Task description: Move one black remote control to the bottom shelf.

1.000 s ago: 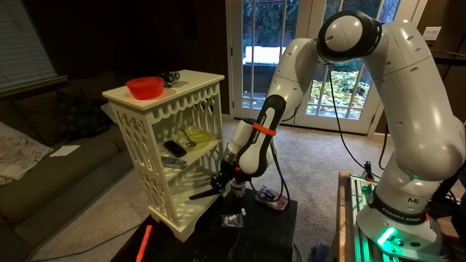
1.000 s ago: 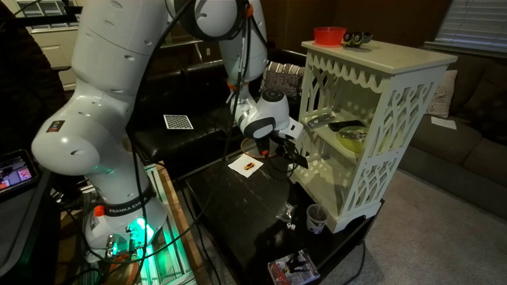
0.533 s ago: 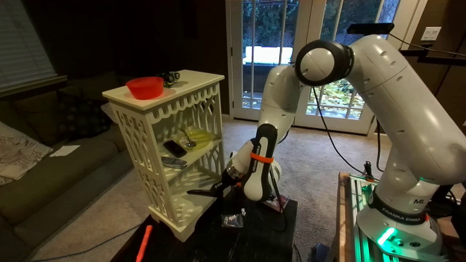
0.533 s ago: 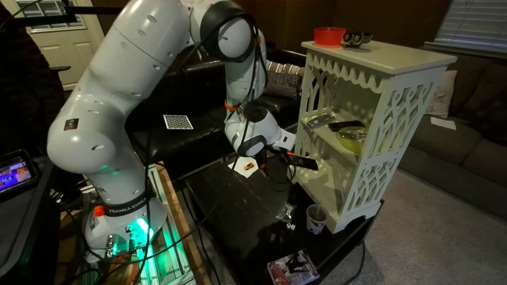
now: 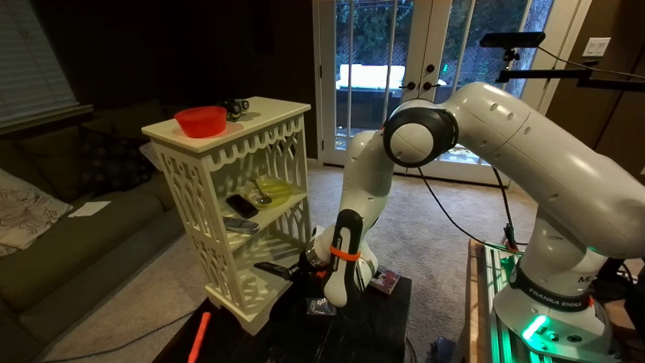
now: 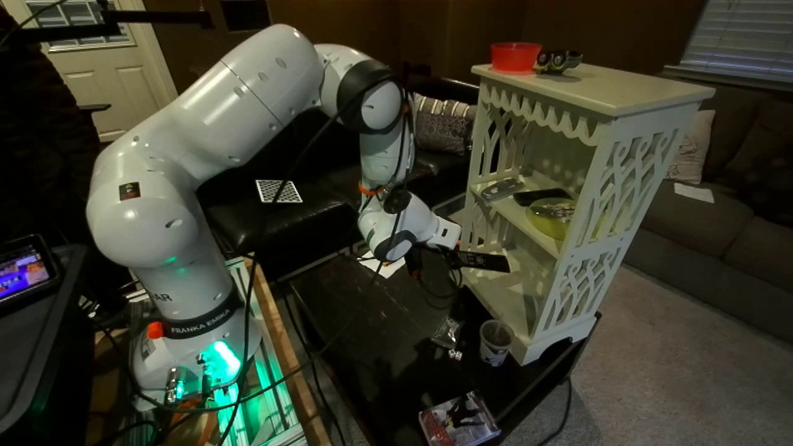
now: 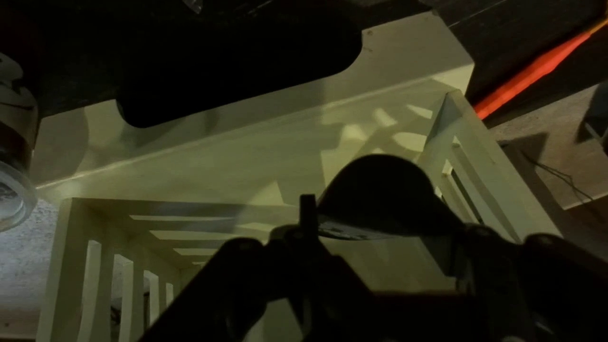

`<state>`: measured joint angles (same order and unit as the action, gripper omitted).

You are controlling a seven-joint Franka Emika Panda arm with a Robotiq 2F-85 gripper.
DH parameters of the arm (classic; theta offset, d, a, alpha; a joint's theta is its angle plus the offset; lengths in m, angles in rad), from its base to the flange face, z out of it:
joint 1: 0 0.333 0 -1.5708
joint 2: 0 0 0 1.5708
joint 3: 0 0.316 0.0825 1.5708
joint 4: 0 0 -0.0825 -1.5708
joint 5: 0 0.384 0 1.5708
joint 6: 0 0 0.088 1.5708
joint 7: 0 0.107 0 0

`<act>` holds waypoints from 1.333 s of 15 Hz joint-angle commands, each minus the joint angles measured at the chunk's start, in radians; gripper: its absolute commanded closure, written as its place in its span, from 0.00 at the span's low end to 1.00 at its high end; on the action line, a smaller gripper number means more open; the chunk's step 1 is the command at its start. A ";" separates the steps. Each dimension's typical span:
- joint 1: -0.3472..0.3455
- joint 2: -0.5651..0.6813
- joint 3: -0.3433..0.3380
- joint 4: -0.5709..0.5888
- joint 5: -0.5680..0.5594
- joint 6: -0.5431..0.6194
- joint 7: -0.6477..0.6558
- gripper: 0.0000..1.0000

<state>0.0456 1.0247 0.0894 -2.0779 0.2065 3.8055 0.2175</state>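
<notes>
A black remote control (image 5: 272, 268) is held by one end in my gripper (image 5: 294, 273) and reaches into the lowest compartment of the cream-white rack. It also shows in an exterior view (image 6: 486, 262), with faint markings on its face. In the wrist view, the remote (image 7: 380, 199) spans between the two fingers of the gripper (image 7: 385, 222), dark and seen nearly end-on. The bottom shelf (image 5: 257, 293) lies below it, also seen in the wrist view (image 7: 228, 161). The remote seems to hang above the board; the exact gap cannot be told.
The lattice side (image 5: 186, 217) and middle board (image 6: 514, 217) bound the compartment. The middle board bears a grey remote (image 5: 241, 225), a black phone-like item (image 5: 242, 205) and a green bowl (image 5: 282, 194). A plastic cup (image 6: 495, 347) and a bag (image 6: 447, 331) stand near the rack's front.
The arm has come down and reached forward. The remote has moved lower and further into the lowest compartment, and its tilt has changed, still in the gripper. Other things have not moved.
</notes>
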 commanded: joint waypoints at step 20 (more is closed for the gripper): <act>0.285 0.303 -0.214 0.381 0.353 0.090 -0.255 0.69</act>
<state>0.2732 1.2423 -0.0759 -1.8212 0.4577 3.8875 0.0453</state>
